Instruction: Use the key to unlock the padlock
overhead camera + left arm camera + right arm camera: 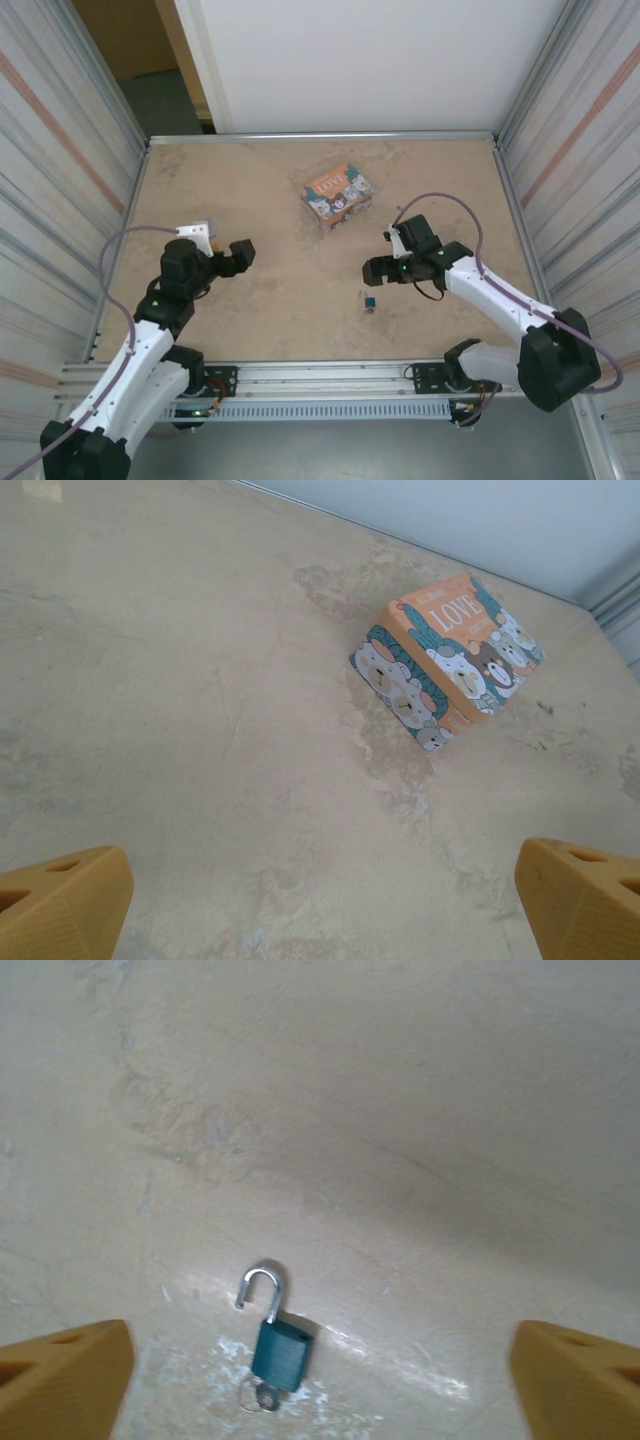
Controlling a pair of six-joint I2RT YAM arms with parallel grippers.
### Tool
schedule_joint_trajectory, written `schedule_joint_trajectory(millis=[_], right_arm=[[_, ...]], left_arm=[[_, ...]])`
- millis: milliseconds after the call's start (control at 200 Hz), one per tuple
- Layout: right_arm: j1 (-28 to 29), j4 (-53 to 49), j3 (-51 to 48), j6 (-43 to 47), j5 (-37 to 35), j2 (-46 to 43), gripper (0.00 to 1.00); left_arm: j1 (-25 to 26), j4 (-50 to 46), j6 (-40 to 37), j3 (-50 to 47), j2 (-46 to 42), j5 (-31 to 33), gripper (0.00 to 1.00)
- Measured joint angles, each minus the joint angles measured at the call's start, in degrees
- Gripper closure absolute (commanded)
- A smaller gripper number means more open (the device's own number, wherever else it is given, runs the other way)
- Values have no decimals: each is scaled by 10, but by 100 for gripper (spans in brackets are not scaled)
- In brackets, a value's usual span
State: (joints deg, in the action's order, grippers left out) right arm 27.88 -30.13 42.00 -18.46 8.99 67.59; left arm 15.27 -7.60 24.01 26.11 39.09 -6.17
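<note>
A small green padlock (280, 1352) lies flat on the table with its silver shackle (262, 1288) swung open. The key (262, 1397) sticks out of its bottom end with a ring on it. In the top view the padlock (371, 301) lies just below and in front of my right gripper (374, 270). My right gripper (320, 1385) hangs above the padlock, open wide, and its orange fingertips (62, 1378) touch nothing. My left gripper (242, 254) is off to the left, far from the padlock. The left gripper (322, 905) is also open and holds nothing.
An orange box with cartoon bears and the word LOVE (337, 195) sits at mid-table, further back; the left wrist view looks at this box (450, 660). Panels enclose the table (250, 180) on the left, right and back.
</note>
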Motion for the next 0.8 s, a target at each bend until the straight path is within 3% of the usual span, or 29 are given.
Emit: schedule_joint_trajectory(millis=[406,802], right_arm=[[-74,18,-22,2,12,-115,1],[-143,56,-34,12,-20,-198,1]], left_arm=[[-29,-41,-20,16,-12,29,1],[-54,-51,-56,63,-19,78,1]])
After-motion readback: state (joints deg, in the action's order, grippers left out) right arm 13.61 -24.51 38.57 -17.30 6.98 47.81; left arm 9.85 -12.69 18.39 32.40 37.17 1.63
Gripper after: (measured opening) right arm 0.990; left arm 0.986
